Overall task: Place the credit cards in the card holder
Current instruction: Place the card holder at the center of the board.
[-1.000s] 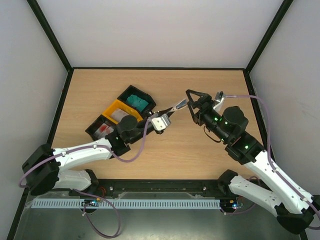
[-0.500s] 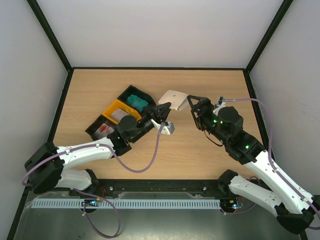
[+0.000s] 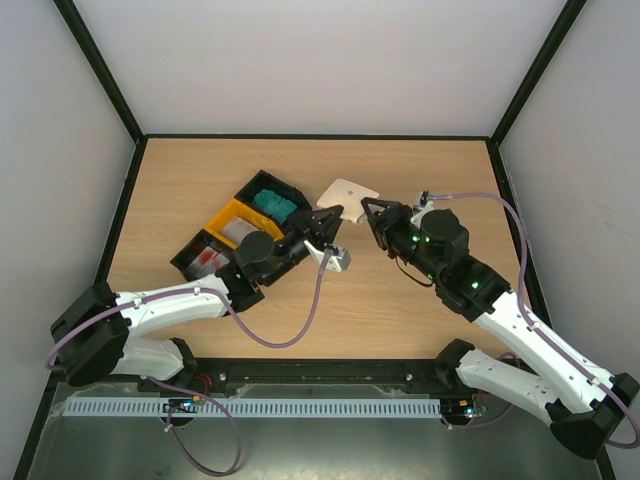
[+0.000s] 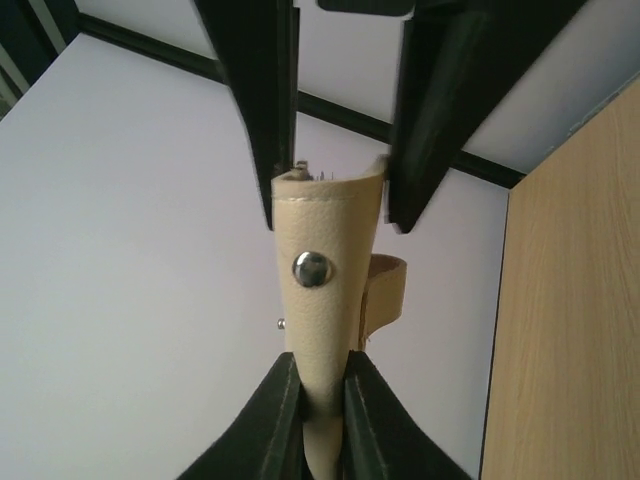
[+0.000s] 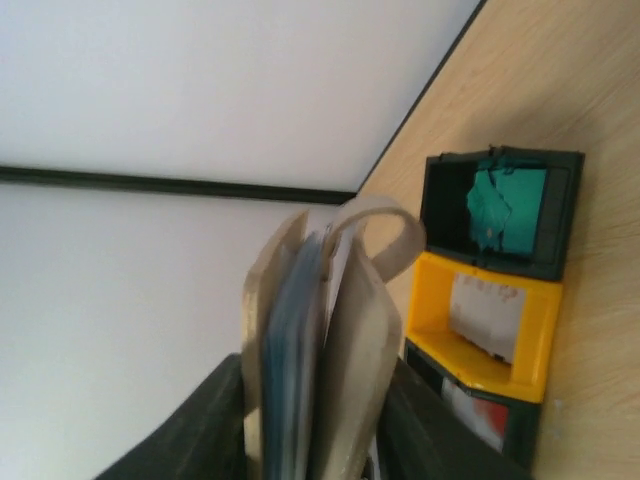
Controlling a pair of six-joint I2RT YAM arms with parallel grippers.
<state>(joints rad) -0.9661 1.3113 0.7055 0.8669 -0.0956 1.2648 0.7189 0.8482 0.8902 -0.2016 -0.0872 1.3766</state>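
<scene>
while the left gripper (image 4: 320, 380) is pinching its two black fingers together on one edge of the small flat beige leatherette card holder (image 3: 347, 192), the right gripper (image 5: 315, 375) is closing its own fingers toward both outer faces of the same holder from the opposite side. so only the left tool is clamping on it and the right one's fingers are still standing apart. the card holder is hanging in the air between the two fingertips, lifted off the light wooden table (image 3: 200, 180) and sitting just right of the row of bins. in the left wrist view a round silver snap stud (image 4: 312, 269) is showing on its face, and a beige strap loop (image 4: 385, 290) is curling out behind it. in the right wrist view the mouth of the holder is gaping slightly, and what looks like the bluish edge of a card is sitting between its walls, though the blur is making that hard to confirm. the black plastic bin (image 3: 252, 187) is holding teal plastic cards (image 3: 272, 203), the yellow plastic bin (image 3: 228, 215) next to it is holding white cards (image 3: 243, 232), and the nearer black bin (image 3: 190, 262) is holding white cards with red marks (image 3: 205, 257).
</scene>
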